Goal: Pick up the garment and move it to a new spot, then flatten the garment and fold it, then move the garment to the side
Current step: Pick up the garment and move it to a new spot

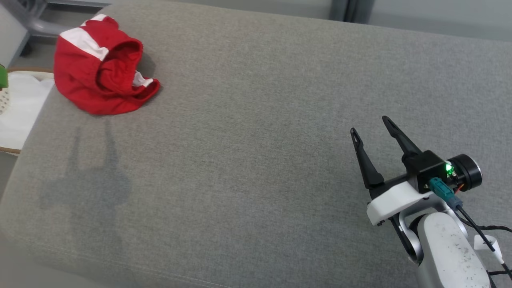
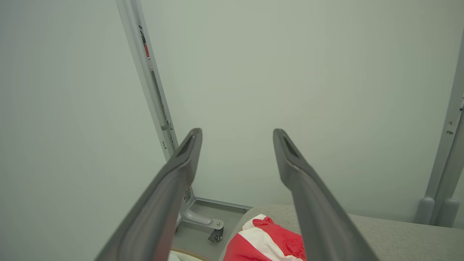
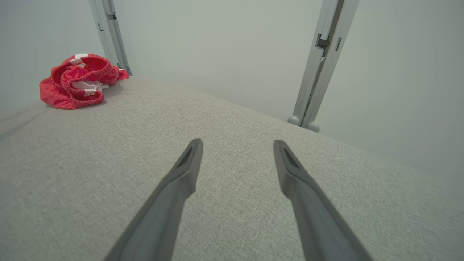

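Right pincer (image 1: 370, 125) is hovering over the near right part of the seat. Its two long dark fingers are standing well apart with nothing between them, pointing across bare fabric. Left pincer (image 2: 237, 132) is hanging higher, its fingers likewise spread wide and gripping nothing. It is aiming at a pale wall panel (image 2: 326, 90), with the red garment (image 2: 268, 243) showing below its tips.

Grey cushion (image 1: 256, 168) is taking up most of the head view. It is a broad, flat pad in a fine woven cloth, with a rounded far edge and a left edge dropping away toward the floor. Nearly all of it is lying bare, giving wide room between the right pincer and the garment.

Smooth matte panels are standing behind the far edge, joined by grey metal posts (image 3: 319, 65). One post is ending in a foot with a small caster (image 2: 216, 235). A round white tray with a wooden rim (image 1: 8, 150) is sitting just beyond the cushion's left edge. A blurred two-fingered shadow (image 1: 92, 180) is falling on the cushion's left half, near the garment.

The garment is lying crumpled in the cushion's far left corner, close to both edges and well apart from the right pincer. It is thin, soft cloth with white bands, and a gathered hem is curling into a ring.

A green light (image 1: 449, 169) is glowing on the right wrist beside a teal plug (image 1: 440, 190).
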Available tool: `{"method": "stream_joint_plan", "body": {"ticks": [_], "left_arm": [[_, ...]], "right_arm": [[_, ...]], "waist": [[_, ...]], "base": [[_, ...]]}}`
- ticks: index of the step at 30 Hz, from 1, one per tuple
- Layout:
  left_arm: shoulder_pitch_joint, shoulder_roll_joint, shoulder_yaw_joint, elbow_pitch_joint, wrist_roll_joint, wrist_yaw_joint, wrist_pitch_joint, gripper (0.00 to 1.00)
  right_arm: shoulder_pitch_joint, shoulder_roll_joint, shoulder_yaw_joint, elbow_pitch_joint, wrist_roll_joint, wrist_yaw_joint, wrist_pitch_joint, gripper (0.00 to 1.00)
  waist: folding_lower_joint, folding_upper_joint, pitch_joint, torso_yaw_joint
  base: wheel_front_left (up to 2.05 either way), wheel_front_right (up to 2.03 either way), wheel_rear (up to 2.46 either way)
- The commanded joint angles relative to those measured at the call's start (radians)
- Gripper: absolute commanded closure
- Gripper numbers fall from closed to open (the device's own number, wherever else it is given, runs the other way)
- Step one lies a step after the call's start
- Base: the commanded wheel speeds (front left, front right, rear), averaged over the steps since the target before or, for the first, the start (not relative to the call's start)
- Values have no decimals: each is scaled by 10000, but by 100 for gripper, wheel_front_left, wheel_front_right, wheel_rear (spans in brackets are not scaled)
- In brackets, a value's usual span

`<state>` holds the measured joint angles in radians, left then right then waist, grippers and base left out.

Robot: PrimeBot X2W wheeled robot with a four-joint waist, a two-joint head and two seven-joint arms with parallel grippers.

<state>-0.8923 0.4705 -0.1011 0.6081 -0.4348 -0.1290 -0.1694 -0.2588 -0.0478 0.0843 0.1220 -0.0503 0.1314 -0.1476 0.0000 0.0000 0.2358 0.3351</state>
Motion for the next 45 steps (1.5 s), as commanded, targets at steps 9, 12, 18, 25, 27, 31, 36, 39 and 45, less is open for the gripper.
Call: {"method": "stream_joint_plan", "body": {"ticks": [9, 12, 18, 25, 27, 31, 36, 39, 45], "left_arm": [[-1003, 111, -1035, 2239, -883, -26, 985, 0], [-924, 189, -1489, 2674, -1112, -26, 1143, 0], [-1066, 434, -1874, 3532, -1515, -25, 999, 0], [-1581, 632, -1857, 4586, -1536, -19, 618, 0], [-1769, 616, -1866, 4803, -1538, -19, 528, 5], [-2144, 580, -1844, 5145, -1501, 157, 129, 100], [-2518, 594, -2088, 5428, -1311, 118, -86, 100], [-2696, 778, -2321, 5447, -1118, 67, -269, 100], [-2962, 923, -2999, 5150, -671, -15, -460, 100]], "right_arm": [[-315, -49, -90, -864, -347, -16, 269, 0], [-279, -47, -92, -936, -312, -16, 214, 0], [-399, -47, -171, -1034, -445, -16, 190, 0], [-384, -47, -257, -1240, -574, -16, 253, 0], [-359, -50, -282, -1276, -596, -16, 274, 0], [-369, -59, -362, -1273, -623, -16, 270, 0], [-394, -58, -445, -1145, -487, -16, 124, 0], [-395, -50, -384, -946, -307, -16, -46, 0], [-347, -49, -343, -303, 111, -16, -444, 0]], "waist": [[0, 0, 2619, -1692], [0, 0, 2861, -1738], [0, 0, 3170, -1824], [0, 0, 3443, -1942], [0, 0, 3500, -1958], [0, 0, 3541, -1949], [0, 0, 3346, -1933], [0, 0, 3035, -1992], [0, 0, 2054, -2241]], "base": [[0, 0, 0], [0, 0, 0], [0, 0, 0], [0, 0, 0], [0, 0, 0], [0, 0, 0], [0, 0, 0], [0, 0, 0], [0, 0, 0]]}}
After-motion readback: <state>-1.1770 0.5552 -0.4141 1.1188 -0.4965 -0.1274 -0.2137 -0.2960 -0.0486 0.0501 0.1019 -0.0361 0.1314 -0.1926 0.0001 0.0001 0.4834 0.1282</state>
